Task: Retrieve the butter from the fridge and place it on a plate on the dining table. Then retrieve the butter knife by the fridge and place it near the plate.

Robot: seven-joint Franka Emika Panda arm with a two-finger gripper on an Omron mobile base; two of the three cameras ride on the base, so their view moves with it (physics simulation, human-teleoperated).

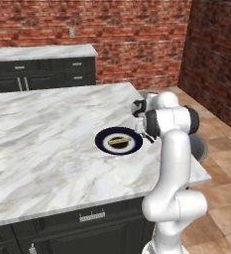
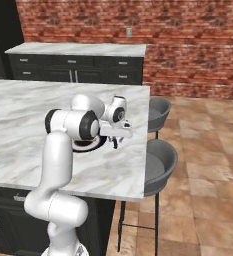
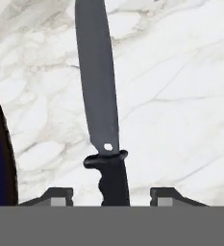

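Knife (image 3: 100,91) between parted claw (image 3: 108,196) fingertips

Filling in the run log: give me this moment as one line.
butter: on plate | knife: on table beside plate | end effector: open, fingers apart either side of the knife handle

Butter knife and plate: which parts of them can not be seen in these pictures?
- butter knife: hand view, blade tip cut off by top edge, handle end by the bottom.
- plate: right base view, mostly hidden behind the arm.
- butter: left base view, too small for detail.
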